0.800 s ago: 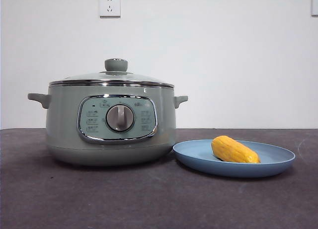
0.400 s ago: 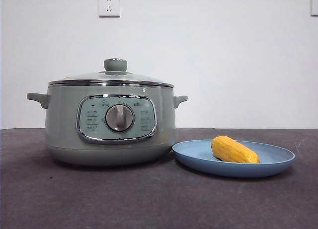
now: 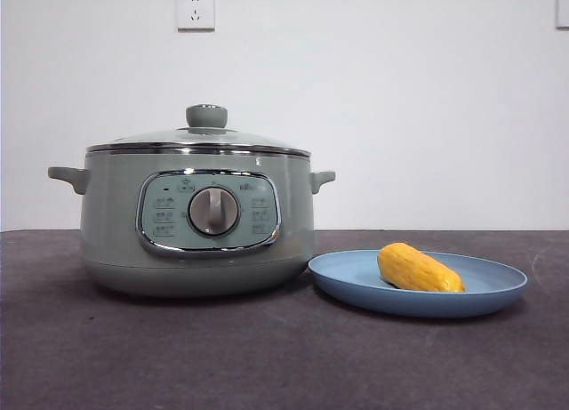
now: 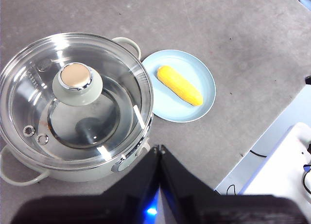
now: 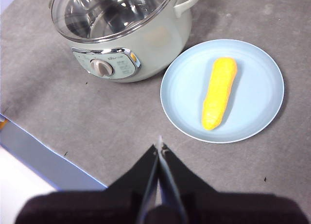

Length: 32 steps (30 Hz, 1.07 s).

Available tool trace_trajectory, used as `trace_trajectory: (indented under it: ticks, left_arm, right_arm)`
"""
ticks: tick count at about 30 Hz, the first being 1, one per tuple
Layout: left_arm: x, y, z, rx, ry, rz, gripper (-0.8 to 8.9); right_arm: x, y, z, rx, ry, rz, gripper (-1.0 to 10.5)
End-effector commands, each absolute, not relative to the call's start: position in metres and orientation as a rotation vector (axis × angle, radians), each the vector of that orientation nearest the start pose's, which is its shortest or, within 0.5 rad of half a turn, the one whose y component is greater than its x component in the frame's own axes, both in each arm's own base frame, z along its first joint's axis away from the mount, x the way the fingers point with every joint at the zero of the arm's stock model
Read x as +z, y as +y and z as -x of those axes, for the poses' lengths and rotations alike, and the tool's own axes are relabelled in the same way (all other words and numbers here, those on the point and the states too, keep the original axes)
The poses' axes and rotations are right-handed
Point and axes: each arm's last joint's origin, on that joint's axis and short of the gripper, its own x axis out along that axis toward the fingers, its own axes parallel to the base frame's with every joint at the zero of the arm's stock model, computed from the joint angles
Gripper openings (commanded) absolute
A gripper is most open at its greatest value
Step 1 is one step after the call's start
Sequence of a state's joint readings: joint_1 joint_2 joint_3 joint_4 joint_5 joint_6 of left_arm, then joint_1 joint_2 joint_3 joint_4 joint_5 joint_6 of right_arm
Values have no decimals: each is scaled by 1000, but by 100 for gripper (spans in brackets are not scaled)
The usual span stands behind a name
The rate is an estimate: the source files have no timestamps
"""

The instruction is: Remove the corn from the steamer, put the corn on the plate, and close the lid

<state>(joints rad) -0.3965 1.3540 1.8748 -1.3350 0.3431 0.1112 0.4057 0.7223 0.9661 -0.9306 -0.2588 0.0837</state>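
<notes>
A dark grey table (image 3: 267, 357) fills the lower part of the front view, with a white wall (image 3: 400, 99) behind it carrying a power socket (image 3: 196, 10).

On the table stands the steamer (image 3: 197, 219), a round sage-green pot with a handle on each side, a chrome-framed control panel and a silver dial (image 3: 214, 212) facing the front camera. The glass lid (image 3: 200, 136) sits closed on its rim, its green knob (image 3: 206, 116) upright at the centre.

At the steamer's 3 o'clock in the front view lies the plate (image 3: 498, 290), light blue and shallow, its rim just beside the pot's base. The corn (image 3: 418, 268), a short yellow-orange cob, lies on its side on the plate, near the middle.

Both arms hang high above the table and hold nothing. The left gripper (image 4: 159, 148) is above the pot's front edge, its black jaws pressed together. The right gripper (image 5: 160, 145) is above bare table near the plate's rim, its jaws likewise closed tip to tip.
</notes>
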Motion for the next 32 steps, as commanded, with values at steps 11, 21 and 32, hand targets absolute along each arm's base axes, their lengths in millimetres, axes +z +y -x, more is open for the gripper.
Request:
trace_trajectory:
  ticks: [11,21,32]
  left_arm:
    - [495,-69,-195,-709,414,-256,-4]
    - [519,-20,-155,-520,81,-303,-4]
    - [406,-1,-135,-291,-21,-305,-4]
  right_arm:
    - [333,54,-107,608,725,-22,1]
    - [333,54,-107,608,725,-22,1]
    - [333,54,-107,608,725,-22,1]
